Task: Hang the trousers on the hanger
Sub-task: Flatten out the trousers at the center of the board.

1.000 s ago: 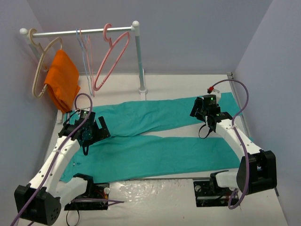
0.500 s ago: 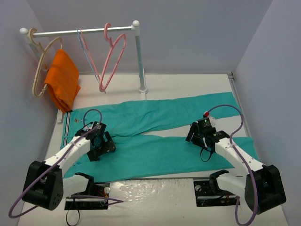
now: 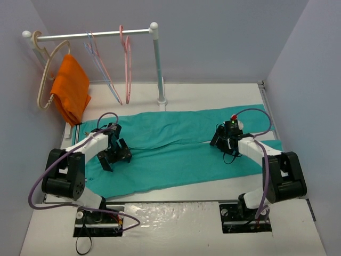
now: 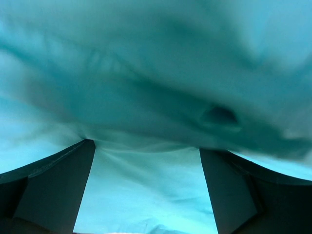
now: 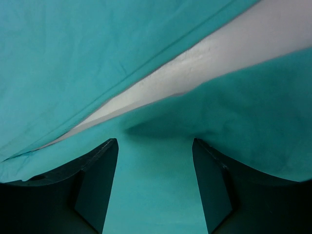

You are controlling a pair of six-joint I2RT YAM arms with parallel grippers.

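Right, nearest me a bare strip of table [image 3: 181, 193] runs between the arm bases and the trousers [image 3: 176, 160]. Side walls are close on both sides, and the trouser ends nearly reach the table's right edge. The trousers are teal and lie flat, lengthwise across the table, legs split by a thin sliver of white.

Left gripper [image 3: 116, 156] is down on the left end of the cloth, jaws wide, rumpled fabric between the fingers [image 4: 58, 190], nothing clamped. Right gripper [image 3: 222, 143] sits at the leg split, jaws moderately apart, both fingers over the near leg, just inside its edge, not pinching.

Behind is more bare table, then the rail [image 3: 90, 36]. The pink hanger [image 3: 127, 58] hangs there, well apart from the trousers, and an orange cloth [image 3: 69, 90] is at far left.
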